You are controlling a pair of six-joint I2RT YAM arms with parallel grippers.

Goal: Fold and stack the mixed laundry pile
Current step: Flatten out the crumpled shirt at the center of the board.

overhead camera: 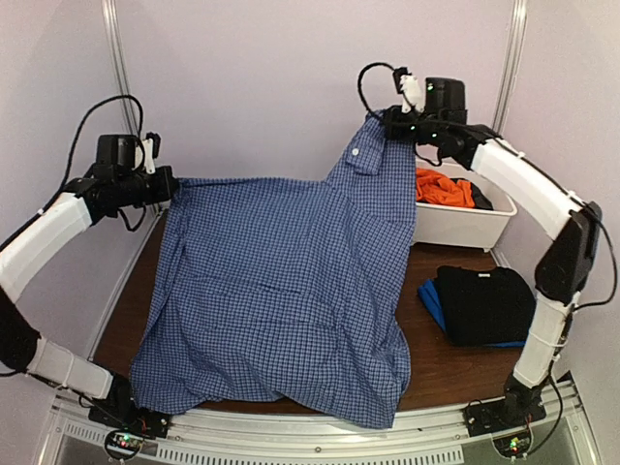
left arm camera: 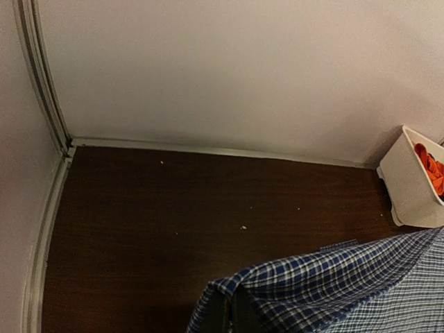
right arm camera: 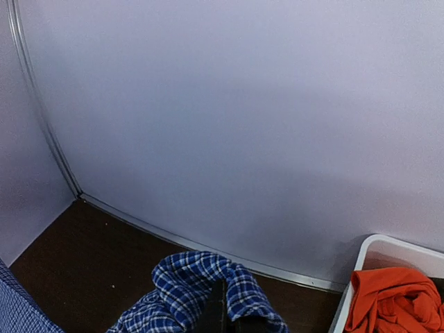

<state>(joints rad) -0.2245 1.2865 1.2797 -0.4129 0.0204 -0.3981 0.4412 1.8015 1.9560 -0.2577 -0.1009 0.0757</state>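
A blue-and-white checked shirt hangs spread between both arms, its lower hem draped over the table's near edge. My left gripper is shut on the shirt's left top corner, seen as checked cloth bunched over the dark fingers. My right gripper holds the right top corner higher, shut on a wad of the shirt around its fingers. An orange T-shirt lies in the white tub. A black garment sits folded on a blue piece at the right.
The white tub stands at the back right against the wall, with the orange T-shirt inside; it also shows as the white tub in the left wrist view. Bare brown table lies behind the shirt. Enclosure walls close in at the left, back and right.
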